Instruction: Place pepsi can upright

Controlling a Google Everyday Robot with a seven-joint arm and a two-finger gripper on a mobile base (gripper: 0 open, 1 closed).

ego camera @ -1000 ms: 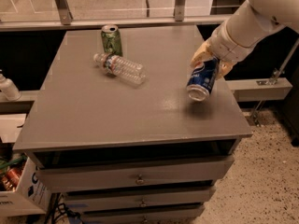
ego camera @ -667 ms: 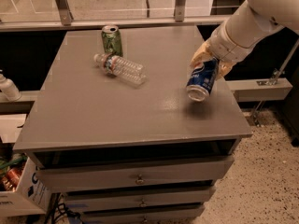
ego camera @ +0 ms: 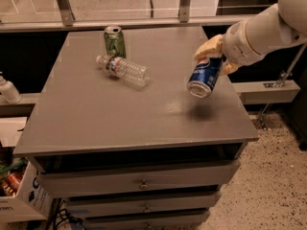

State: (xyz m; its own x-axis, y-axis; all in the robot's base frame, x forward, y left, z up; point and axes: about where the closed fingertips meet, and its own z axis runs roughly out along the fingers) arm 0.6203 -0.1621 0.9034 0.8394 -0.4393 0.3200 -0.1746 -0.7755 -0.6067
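Observation:
The blue pepsi can [ego camera: 204, 77] hangs tilted in the air above the right part of the grey cabinet top [ego camera: 120, 114], its silver end pointing down toward me. My gripper [ego camera: 215, 56] comes in from the right on the white arm and is shut on the can's upper part, with tan fingers [ego camera: 207, 47] on both sides of it. The can casts a shadow on the top below it and does not touch the surface.
A green can [ego camera: 114, 41] stands upright at the back left. A clear plastic bottle [ego camera: 122, 70] lies on its side just in front of it. The cabinet has drawers [ego camera: 139, 178] below. A rail runs behind, and boxes sit on the floor at the left.
The can has tilted a little more upright and sits slightly higher above the cabinet top. The green can and bottle have not moved.

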